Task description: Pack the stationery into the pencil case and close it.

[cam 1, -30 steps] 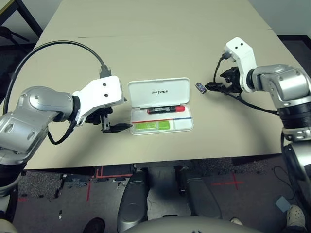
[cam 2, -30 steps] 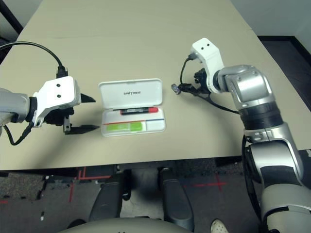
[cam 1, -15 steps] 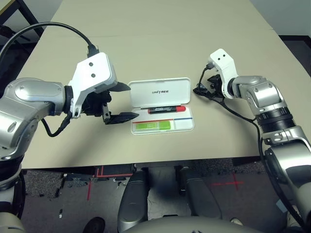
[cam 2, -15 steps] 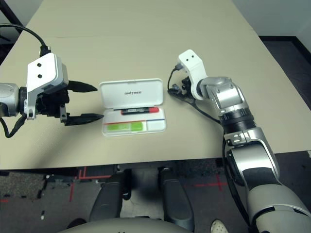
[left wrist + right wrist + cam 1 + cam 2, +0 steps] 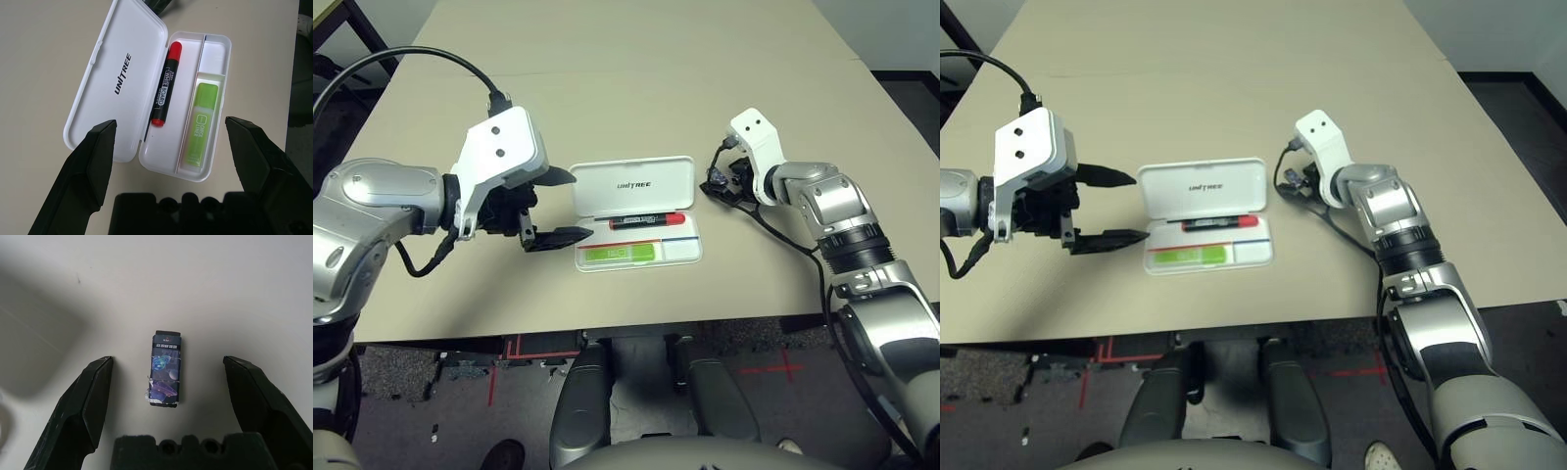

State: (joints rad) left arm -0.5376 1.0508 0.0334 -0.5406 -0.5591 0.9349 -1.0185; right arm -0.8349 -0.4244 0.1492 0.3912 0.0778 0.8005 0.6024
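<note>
Now the open pencil case [image 5: 636, 211] lies near the tabletop's [image 5: 636, 88] front edge, with the red-capped marker [image 5: 647, 220] and green highlighter [image 5: 620, 255] inside. Both grippers are spread wide and hold nothing: the left gripper [image 5: 553, 208] sits beside the case, and the right gripper [image 5: 166, 382] sits around the little patterned block [image 5: 166, 382].

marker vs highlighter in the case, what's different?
Colour: the marker is black with a red cap; the highlighter is light green with a white end.
Shape: the marker is slim and round; the highlighter is wider and flatter.
Place: the marker lies in the strip of the case next to the lid hinge; the highlighter lies in the compartment on the far side of the divider.
Both lie flat, lengthwise along the open case, and neither is held.
</note>
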